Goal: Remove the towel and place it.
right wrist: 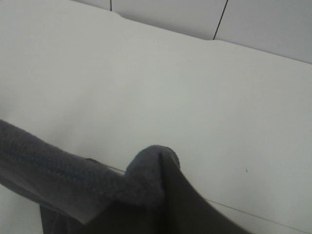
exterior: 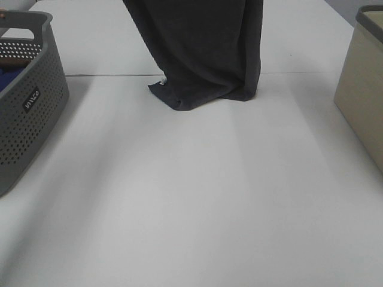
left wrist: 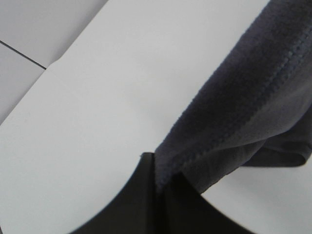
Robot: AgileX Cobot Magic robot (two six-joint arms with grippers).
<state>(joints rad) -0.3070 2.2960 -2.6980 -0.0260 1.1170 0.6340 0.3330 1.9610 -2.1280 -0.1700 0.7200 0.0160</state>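
The dark charcoal-grey towel hangs down from above the top of the exterior high view, and its lower end with a small white tag rests bunched on the white table. Both grippers are out of the exterior high view. In the left wrist view my left gripper is shut on a hemmed edge of the towel. In the right wrist view my right gripper is shut on another bunched part of the towel. The towel hangs down to the table.
A grey perforated plastic basket stands at the left edge with something blue inside. A beige bin stands at the right edge. A seam in the table runs across behind the towel's lower end.
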